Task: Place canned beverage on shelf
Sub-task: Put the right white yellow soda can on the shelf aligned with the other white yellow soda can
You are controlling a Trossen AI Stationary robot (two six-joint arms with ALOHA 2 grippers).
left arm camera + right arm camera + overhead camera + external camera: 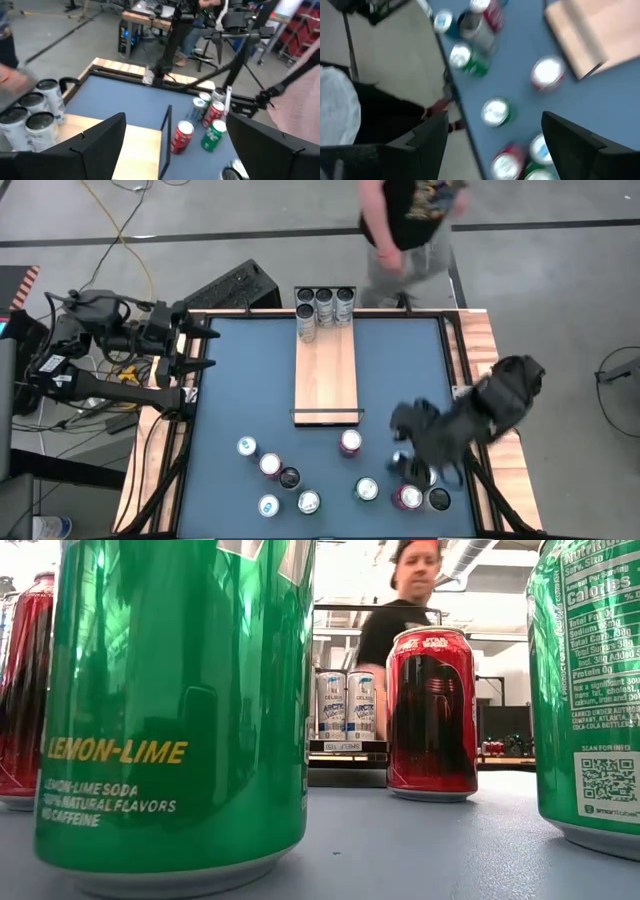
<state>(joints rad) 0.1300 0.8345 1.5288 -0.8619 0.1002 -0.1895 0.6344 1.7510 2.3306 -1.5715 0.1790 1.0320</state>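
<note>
**Cans loose on the counter, four on the shelf, both pincers empty**

Counter [250, 380]: blue top with pale wood strips down its sides, seen from above. A person [405, 225] in a dark shirt stands beyond its 12 o'clock edge.

Shelf [326, 375]: pale wood plank running from 12 o'clock toward the centre, a thin black wire rail at each short end. Four black-topped white cans [323, 307] stand bunched at its 12 o'clock end, three in a row and one just inside them. The rest of the plank is bare.

Right arm: dark, reaching in from 3 o'clock toward 5 o'clock. Right pincer [415, 465] hangs over the loose cans there, jaws spread wide, nothing between them in its wrist view. Directly below it that view shows a green can [495, 111] and a red can [547, 72] upright on the blue.

Left arm: parked off the counter edge at 9 o'clock. Left pincer [200, 348] points inward, jaws wide, holding nothing.

Loose cans: a scatter from 7 o'clock to 5 o'clock, all upright. A red-rimmed can [350, 442] sits just off the shelf's near rail. A black-topped can [290, 477] stands touching another red one [270, 464]. From counter height, a lemon-lime can [180, 710] fills the foreground.
</note>
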